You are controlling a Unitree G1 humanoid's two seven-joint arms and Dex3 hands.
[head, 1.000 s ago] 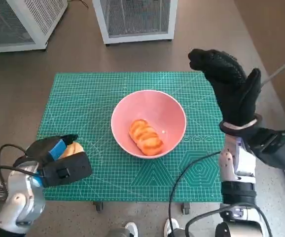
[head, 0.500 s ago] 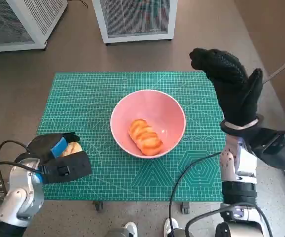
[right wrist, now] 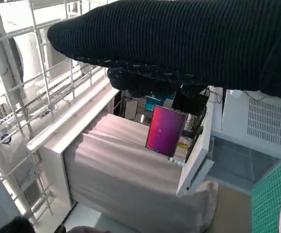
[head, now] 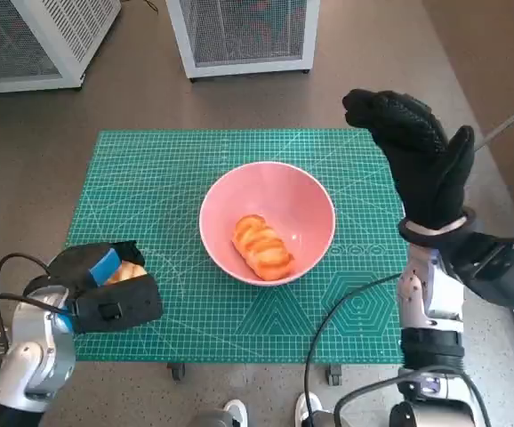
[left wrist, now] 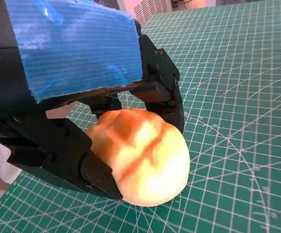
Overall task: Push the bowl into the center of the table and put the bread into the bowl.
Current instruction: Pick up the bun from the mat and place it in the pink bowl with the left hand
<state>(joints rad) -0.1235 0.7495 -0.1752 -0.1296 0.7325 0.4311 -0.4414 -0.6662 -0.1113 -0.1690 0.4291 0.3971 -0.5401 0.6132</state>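
A pink bowl [head: 306, 197] stands in the middle of the green cutting mat [head: 168, 169] with one golden bread roll [head: 261, 246] lying inside it. At the mat's near left corner my left hand [head: 97, 277] grips a second pale roll [head: 129, 270]; in the left wrist view its black fingers [left wrist: 164, 82] wrap the roll [left wrist: 148, 160] just above the mat [left wrist: 237, 97]. My gloved right hand [head: 417, 151] is raised above the mat's right edge, fingers spread and holding nothing; the glove [right wrist: 179, 43] covers the top of the right wrist view.
Two white mesh-sided cabinets [head: 244, 31] [head: 35, 40] stand on the floor beyond the mat. Black cables [head: 337, 307] run along the near edge by my right forearm. The right wrist view looks out at white shelving [right wrist: 43, 97] and a covered bench.
My left hand has drawn slightly back toward the near edge with the roll. The right hand, bowl and the roll in it have stayed put.
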